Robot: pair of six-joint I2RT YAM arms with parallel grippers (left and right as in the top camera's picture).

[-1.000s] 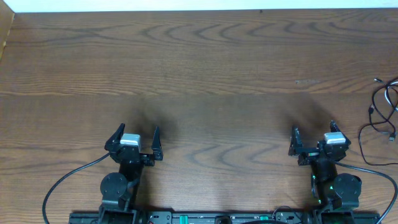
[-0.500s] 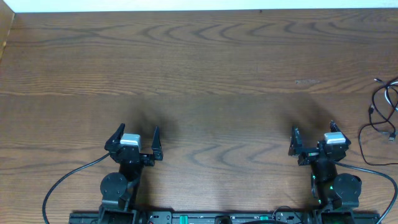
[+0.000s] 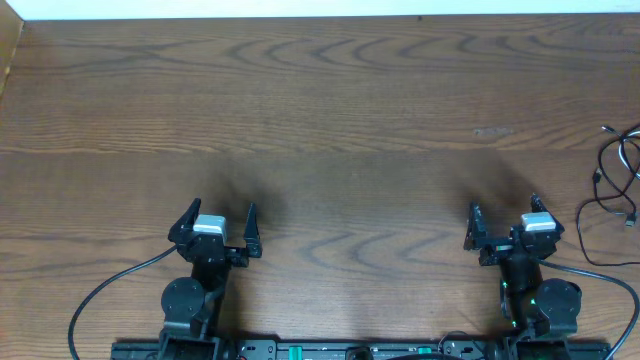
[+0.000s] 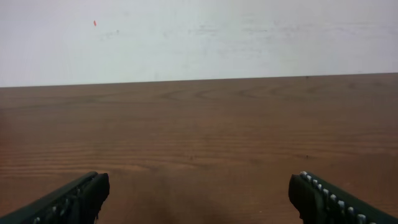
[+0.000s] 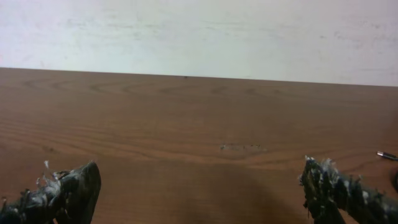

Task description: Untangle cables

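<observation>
The cables (image 3: 618, 180) are thin black and white cords in loose loops at the far right edge of the table, partly cut off by the overhead frame. A small plug end (image 5: 387, 155) shows at the right edge of the right wrist view. My left gripper (image 3: 220, 215) is open and empty near the front left; its fingers frame bare wood in the left wrist view (image 4: 199, 193). My right gripper (image 3: 503, 213) is open and empty near the front right, left of the cables and apart from them; it also shows in the right wrist view (image 5: 200, 186).
The wooden table (image 3: 320, 110) ends at a white wall (image 4: 199, 37) at the back. Thicker black arm cables (image 3: 100, 295) trail by both arm bases at the front edge. A faint pale scuff (image 3: 492, 131) marks the wood.
</observation>
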